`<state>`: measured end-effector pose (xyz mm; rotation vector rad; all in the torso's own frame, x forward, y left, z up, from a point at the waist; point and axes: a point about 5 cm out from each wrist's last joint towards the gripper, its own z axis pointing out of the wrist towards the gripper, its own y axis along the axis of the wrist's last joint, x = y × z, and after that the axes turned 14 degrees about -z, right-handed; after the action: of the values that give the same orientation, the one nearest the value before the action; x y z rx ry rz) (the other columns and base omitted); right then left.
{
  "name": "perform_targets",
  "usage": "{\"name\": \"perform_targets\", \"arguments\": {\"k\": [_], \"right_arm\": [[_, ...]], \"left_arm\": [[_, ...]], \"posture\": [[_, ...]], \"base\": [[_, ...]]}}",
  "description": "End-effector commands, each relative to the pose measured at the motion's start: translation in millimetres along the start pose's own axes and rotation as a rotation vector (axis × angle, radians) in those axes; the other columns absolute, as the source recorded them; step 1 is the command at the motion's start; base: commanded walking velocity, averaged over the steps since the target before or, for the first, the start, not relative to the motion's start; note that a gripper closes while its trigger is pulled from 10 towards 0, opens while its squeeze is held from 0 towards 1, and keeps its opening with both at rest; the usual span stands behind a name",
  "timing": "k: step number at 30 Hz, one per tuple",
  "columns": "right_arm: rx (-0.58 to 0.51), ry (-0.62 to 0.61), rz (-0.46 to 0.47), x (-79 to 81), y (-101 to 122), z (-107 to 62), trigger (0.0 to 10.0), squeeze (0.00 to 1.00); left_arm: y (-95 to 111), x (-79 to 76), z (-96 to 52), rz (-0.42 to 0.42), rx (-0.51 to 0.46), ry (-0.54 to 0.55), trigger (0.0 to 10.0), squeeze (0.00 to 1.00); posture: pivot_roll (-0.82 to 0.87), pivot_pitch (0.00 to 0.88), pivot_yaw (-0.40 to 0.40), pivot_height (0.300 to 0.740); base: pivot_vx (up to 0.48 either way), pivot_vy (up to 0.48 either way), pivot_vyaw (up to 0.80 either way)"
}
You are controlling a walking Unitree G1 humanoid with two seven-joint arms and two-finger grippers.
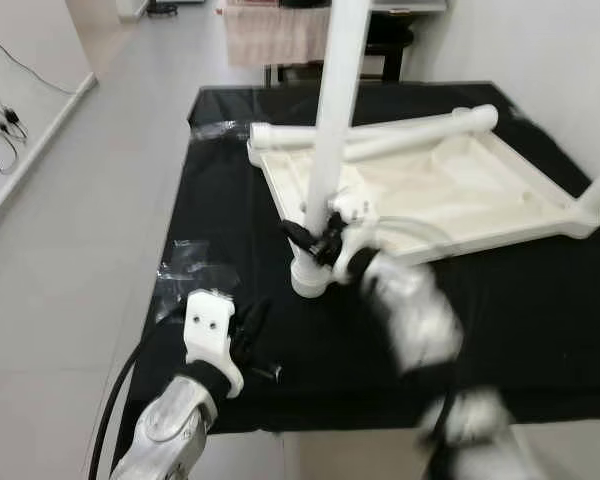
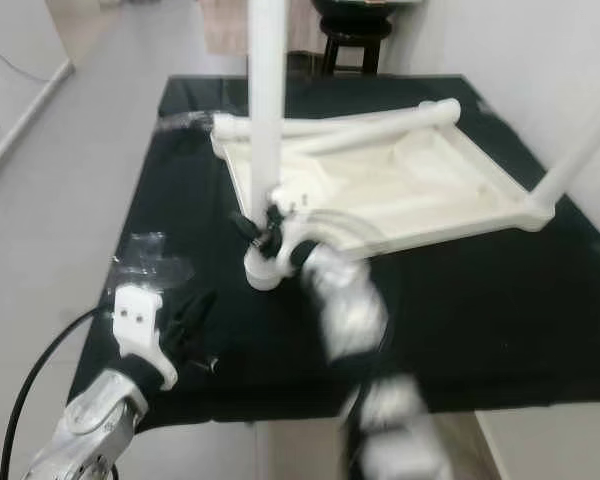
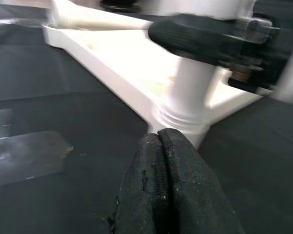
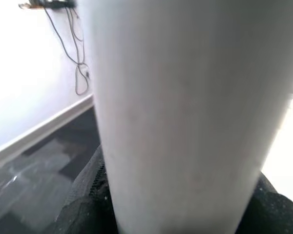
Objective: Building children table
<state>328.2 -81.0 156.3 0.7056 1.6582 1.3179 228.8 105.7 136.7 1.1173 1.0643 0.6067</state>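
Left gripper [image 1: 248, 335] closed, empty | right gripper [image 1: 325, 240] clamps table leg [image 1: 335, 120] | tabletop [image 1: 450, 180] inverted

Left pincer [image 1: 248, 338] sits low at the near left, fingers pressed together. Right pincer [image 1: 325, 243] reaches farther in, its blurred arm angled forward, fingers clamped.

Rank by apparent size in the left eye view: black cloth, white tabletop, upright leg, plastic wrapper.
1. black cloth
2. white tabletop
3. upright leg
4. plastic wrapper, smallest

The right gripper grips the leg near its base; the left gripper is shut.
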Motion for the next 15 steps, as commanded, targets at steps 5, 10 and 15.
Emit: {"name": "perform_targets", "arguments": {"k": [5, 10, 15], "right_arm": [[0.222, 0.057, -0.028, -1.9, -37.1, 6.1, 0.0, 0.0], [0.112, 0.136, -0.019, 1.6, -18.5, 16.3, 10.0, 1.0], [0.051, 0.185, -0.014, 2.6, -8.4, 19.7, 10.0, 1.0]], "left_arm": [[-3.3, 2.7, 1.6, -0.002, 0.025, -0.006, 10.0, 0.0], [-1.6, 3.4, 1.0, 0.0, 0.004, 0.019, 10.0, 0.0], [-1.4, 3.4, 1.3, 0.0, 0.002, 0.021, 10.0, 0.0]], "posture": [[0.1, 0.108, -0.043, 0.74], [0.1, 0.108, -0.046, 0.74], [0.1, 0.109, -0.046, 0.74]], "base": [[0.0, 0.0, 0.0], [0.0, 0.0, 0.0], [0.0, 0.0, 0.0]]}}
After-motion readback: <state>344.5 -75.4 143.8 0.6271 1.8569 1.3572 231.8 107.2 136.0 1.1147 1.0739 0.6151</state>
